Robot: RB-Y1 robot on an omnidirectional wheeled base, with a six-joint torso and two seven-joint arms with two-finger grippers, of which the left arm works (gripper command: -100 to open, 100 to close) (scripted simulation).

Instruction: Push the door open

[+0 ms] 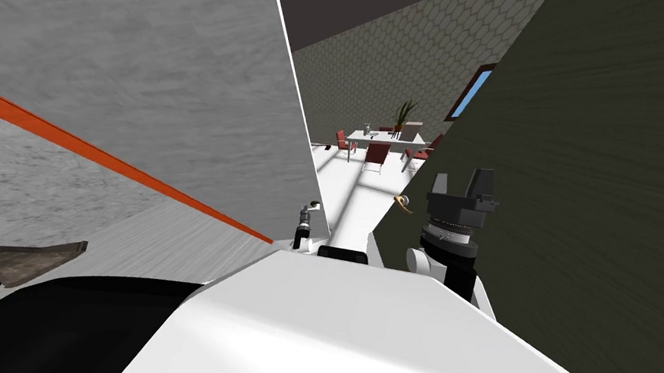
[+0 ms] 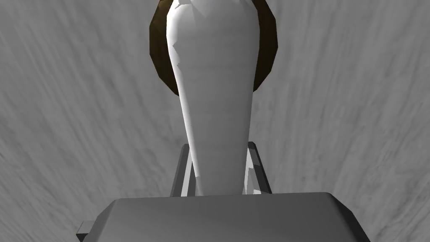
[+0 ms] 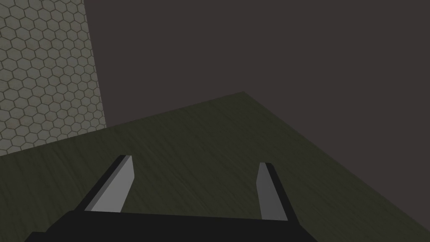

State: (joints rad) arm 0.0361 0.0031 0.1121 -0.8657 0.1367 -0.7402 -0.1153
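A grey door (image 1: 185, 95) with a white edge stands ajar on my left. Its white lever handle (image 2: 214, 105) sits on a dark brown round plate (image 2: 268, 46). My left gripper (image 2: 217, 147) is shut on that lever, one finger against each side, and it appears small by the door's edge (image 1: 305, 227). On my right, the right gripper (image 1: 462, 181) is open and holds nothing. It sits close to a dark olive panel (image 1: 588, 171) that carries a small brass lever (image 1: 403, 202). The open fingers (image 3: 121, 185) point along that olive surface (image 3: 218, 143).
Through the gap between the grey door and the olive panel I see a white floor (image 1: 355, 201). Farther in are a table (image 1: 383, 136), red chairs (image 1: 376, 153) and a plant (image 1: 405, 111). A hexagon-patterned wall (image 1: 401, 52) lies beyond. An orange stripe (image 1: 91, 150) crosses the grey wall at left.
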